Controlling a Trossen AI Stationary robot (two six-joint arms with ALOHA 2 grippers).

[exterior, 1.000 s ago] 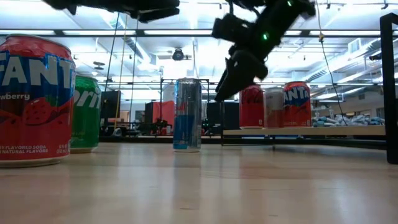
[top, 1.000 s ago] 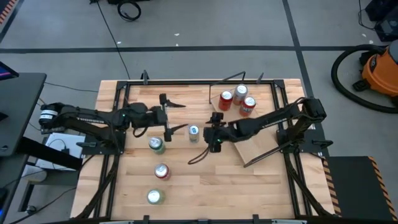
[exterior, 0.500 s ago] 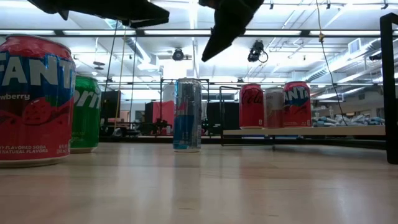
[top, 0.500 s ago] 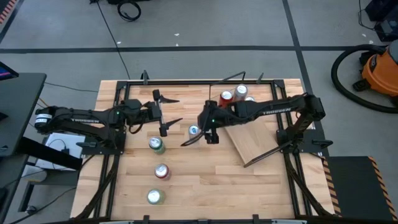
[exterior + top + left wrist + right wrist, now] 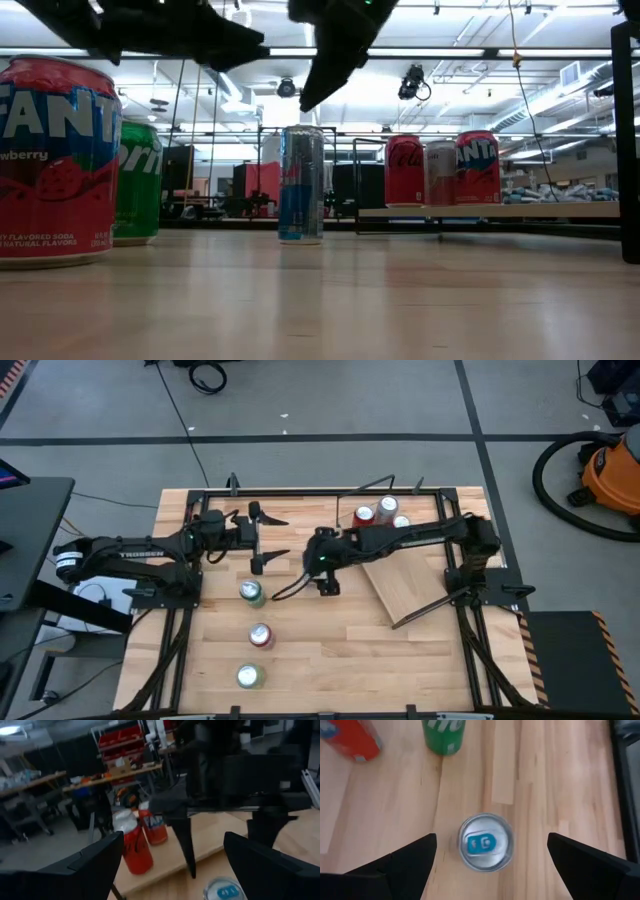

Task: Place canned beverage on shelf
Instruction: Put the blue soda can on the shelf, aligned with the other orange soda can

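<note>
A slim blue-and-silver can (image 5: 301, 185) stands upright on the tabletop; in the right wrist view its top (image 5: 485, 842) shows from above. My right gripper (image 5: 490, 881) hangs open above it, slanting down, one finger to each side and clear of the can. It hides the can in the high view (image 5: 303, 590). My left gripper (image 5: 284, 536) stands open and level at the table's left, holding nothing. The shelf (image 5: 405, 588) lies askew at the right. A red can (image 5: 364, 516), a silver can (image 5: 387, 506) and a third can (image 5: 402, 520) stand on its far end.
A green can (image 5: 251, 592), a red can (image 5: 260, 635) and a pale green can (image 5: 247, 677) stand in a row toward the near edge, left of centre. Black metal frame rods (image 5: 300, 491) run along the table's edges. An orange vacuum (image 5: 612, 470) stands on the floor.
My right gripper has risen and gone from beside the shelf toward the table's left, ending above the slim can, and has opened wider. My left gripper has drawn back toward the table's far left. No can has moved.
</note>
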